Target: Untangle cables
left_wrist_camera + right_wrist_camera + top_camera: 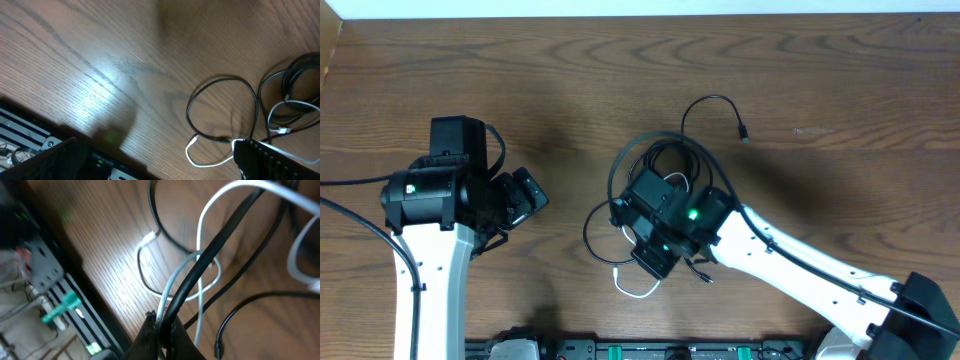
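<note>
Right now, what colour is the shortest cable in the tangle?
Shortest cable is white; best in left wrist view.

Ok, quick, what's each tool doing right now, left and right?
Left tool: open, holding nothing.
Right tool: closed on a black cable, a white cable apparently pinched with it.

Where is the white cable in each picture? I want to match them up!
Overhead: the white cable loops low in the middle, just under the right hand.
Left wrist: the white cable loops along the bottom, right of centre, passing behind the left hand's own finger.
Right wrist: the white cable curves down from the top into the right hand at the bottom.
Shared landmark in overhead and right wrist: the right hand, pinching it.
</note>
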Tool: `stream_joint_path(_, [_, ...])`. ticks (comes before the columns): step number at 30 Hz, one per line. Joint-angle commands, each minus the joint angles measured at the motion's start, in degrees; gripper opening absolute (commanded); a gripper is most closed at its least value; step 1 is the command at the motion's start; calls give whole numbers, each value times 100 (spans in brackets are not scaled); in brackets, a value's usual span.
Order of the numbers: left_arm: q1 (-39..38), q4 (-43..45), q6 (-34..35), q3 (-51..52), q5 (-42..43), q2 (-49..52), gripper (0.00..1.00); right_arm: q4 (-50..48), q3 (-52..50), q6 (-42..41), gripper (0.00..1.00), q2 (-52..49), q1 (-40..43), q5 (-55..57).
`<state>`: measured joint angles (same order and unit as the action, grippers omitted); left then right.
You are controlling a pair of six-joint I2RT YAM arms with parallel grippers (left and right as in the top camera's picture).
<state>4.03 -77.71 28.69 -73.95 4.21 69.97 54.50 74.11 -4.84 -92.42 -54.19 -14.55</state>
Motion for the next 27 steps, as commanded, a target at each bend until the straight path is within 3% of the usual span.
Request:
stream_joint_path(1, [20,-17,48,13,-13,2,99,-66,964,-153,1,284,205,184])
stream_joint_path(9, [17,-17,48,13,-13,2,99,-407,3097,-1121,1,826,1084,1615])
stream_joint_path(15, [20,-17,48,13,-13,2,99,-688,3303,-2260,2,1152,1604,2645])
stream_joint_path(18, [20,-17,48,13,-13,2,99,-369,3193,-2553,1,1056,1593,2422])
stream_joint_path(21, [20,-17,48,13,-13,2,99,-260,3121,-2173,1,839,1547,1711])
stream_joint_path(27, [20,-17,48,13,-13,2,99,-914,3178,-1818,1,767,1567,940])
